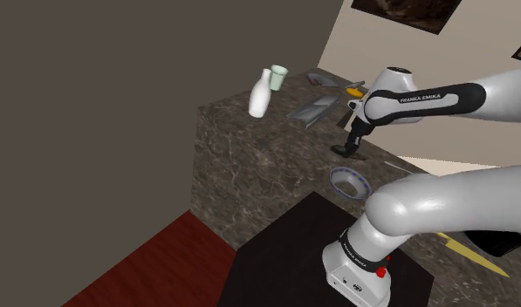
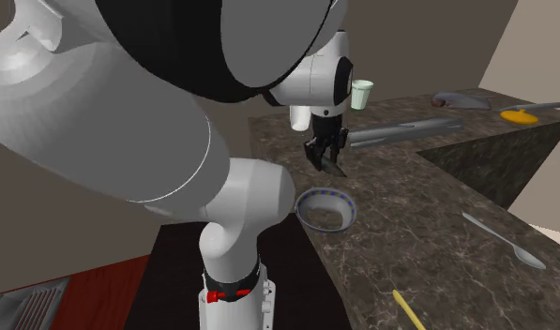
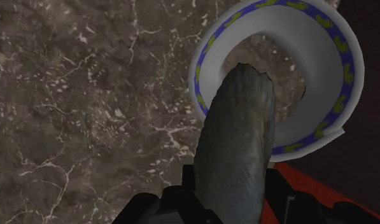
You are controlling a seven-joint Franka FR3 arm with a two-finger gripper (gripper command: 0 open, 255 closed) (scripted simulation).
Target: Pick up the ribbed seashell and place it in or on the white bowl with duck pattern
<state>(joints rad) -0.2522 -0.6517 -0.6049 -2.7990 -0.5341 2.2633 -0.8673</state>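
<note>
Dark marbled surface (image 1: 250,166) spreads wide, the white arm (image 1: 503,92) reaching over it; the blue-rimmed white bowl (image 3: 309,44) sits near the edge, and the pincer (image 2: 326,161) clamps the grey ribbed seashell (image 3: 236,146), aloft just above that bowl

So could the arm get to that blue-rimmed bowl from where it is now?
Probably yes. The gripper, clasping the grey ribbed shell, hangs above the marbled counter close to the bowl, and nothing stands between them.
</note>
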